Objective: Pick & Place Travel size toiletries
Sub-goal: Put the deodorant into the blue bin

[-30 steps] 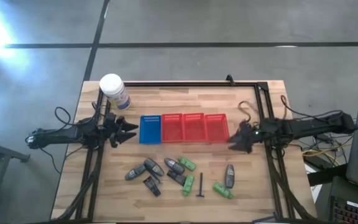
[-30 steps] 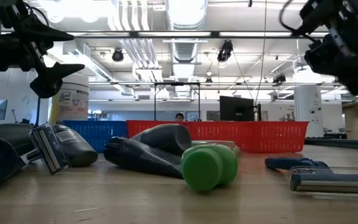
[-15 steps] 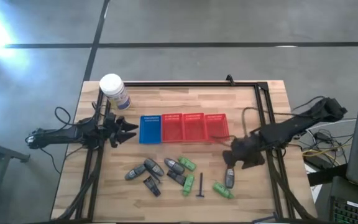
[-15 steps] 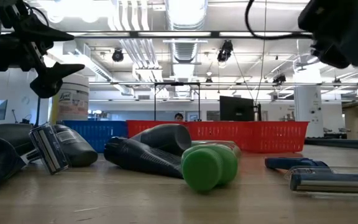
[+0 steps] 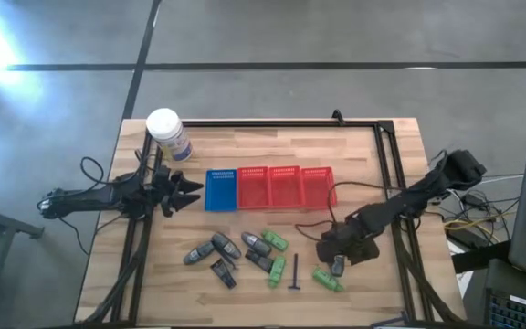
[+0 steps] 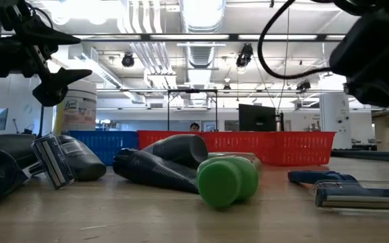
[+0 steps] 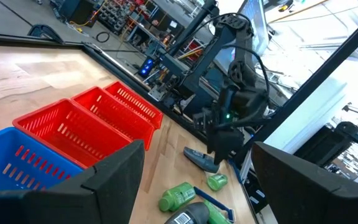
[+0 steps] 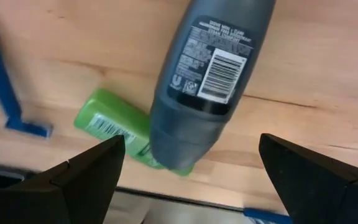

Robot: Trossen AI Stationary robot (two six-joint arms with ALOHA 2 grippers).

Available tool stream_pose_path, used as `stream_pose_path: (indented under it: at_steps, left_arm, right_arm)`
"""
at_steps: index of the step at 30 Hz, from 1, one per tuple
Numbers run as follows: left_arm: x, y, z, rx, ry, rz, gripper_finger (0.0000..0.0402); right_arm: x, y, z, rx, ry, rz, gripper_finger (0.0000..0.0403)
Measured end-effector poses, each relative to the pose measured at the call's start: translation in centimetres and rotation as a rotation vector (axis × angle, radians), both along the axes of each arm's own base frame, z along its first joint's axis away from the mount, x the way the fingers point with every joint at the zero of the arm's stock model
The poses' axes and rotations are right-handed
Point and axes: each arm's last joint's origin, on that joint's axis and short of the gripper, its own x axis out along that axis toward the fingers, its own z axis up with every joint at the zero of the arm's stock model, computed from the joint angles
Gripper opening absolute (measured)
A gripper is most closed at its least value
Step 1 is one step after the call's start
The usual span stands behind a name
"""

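Observation:
The toiletries lie loose on the wood in front of the baskets: grey tubes (image 5: 226, 245), green bottles (image 5: 275, 240), dark bottles (image 5: 222, 272) and a thin T-shaped stick (image 5: 295, 272). My right gripper (image 5: 338, 251) hovers open over a lone grey tube (image 5: 338, 266) at the group's right end, beside a green bottle (image 5: 327, 279). In the right wrist view its fingers (image 8: 92, 168) stand on either side of this barcoded tube (image 8: 210, 74) without touching it; the green bottle (image 8: 120, 134) lies beneath the tube's dark end. My left gripper (image 5: 193, 192) waits open, left of the blue basket.
A blue basket (image 5: 220, 189) and three red baskets (image 5: 286, 186) stand in a row behind the toiletries. A white-lidded jar (image 5: 167, 132) stands at the far left corner. A blue razor (image 8: 5, 93) lies by the green bottle. A black frame rail (image 5: 386, 174) runs along the right side.
My right gripper has swung from beside the red baskets' right end toward the near edge and somewhat left, coming down over the lone grey tube. Nothing on the table has shifted.

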Motion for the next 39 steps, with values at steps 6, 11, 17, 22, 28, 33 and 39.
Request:
stream_pose_path:
  at_steps: [6, 11, 17, 22, 28, 33, 39]
  left_arm:
    - [0.0, 0.0, 0.0, 0.0, 0.005, 0.0, 0.03]
    - [0.0, 0.0, 0.0, 0.0, 0.005, 0.0, 0.03]
    - [0.0, 0.0, 0.0, 0.0, 0.005, 0.0, 0.03]
    - [0.0, 0.0, 0.0, 0.0, 0.005, 0.0, 0.03]
    - [0.0, 0.0, 0.0, 0.0, 0.006, 0.0, 0.03]
    - [0.0, 0.0, 0.0, -0.005, 0.003, 0.002, 0.03]
    - [-0.1, 0.6, 1.0, -0.118, -0.121, 0.207, 0.03]
  right_arm:
    - [0.3, 0.7, -1.7, -0.08, 0.029, 0.012, 0.0368]
    - [0.6, 0.7, -2.9, -0.12, 0.055, 0.01, 0.0362]
    - [0.6, 0.7, -2.9, -0.122, 0.056, 0.032, 0.0296]
    - [0.4, 0.5, -2.0, -0.143, -0.005, 0.089, 0.0206]
    - [0.2, 0.4, 0.1, -0.118, -0.133, 0.186, 0.0201]
    - [0.7, -0.1, 3.1, -0.115, -0.34, 0.353, 0.0201]
    - [2.0, -2.8, 5.6, -0.102, -0.491, 0.394, 0.0201]
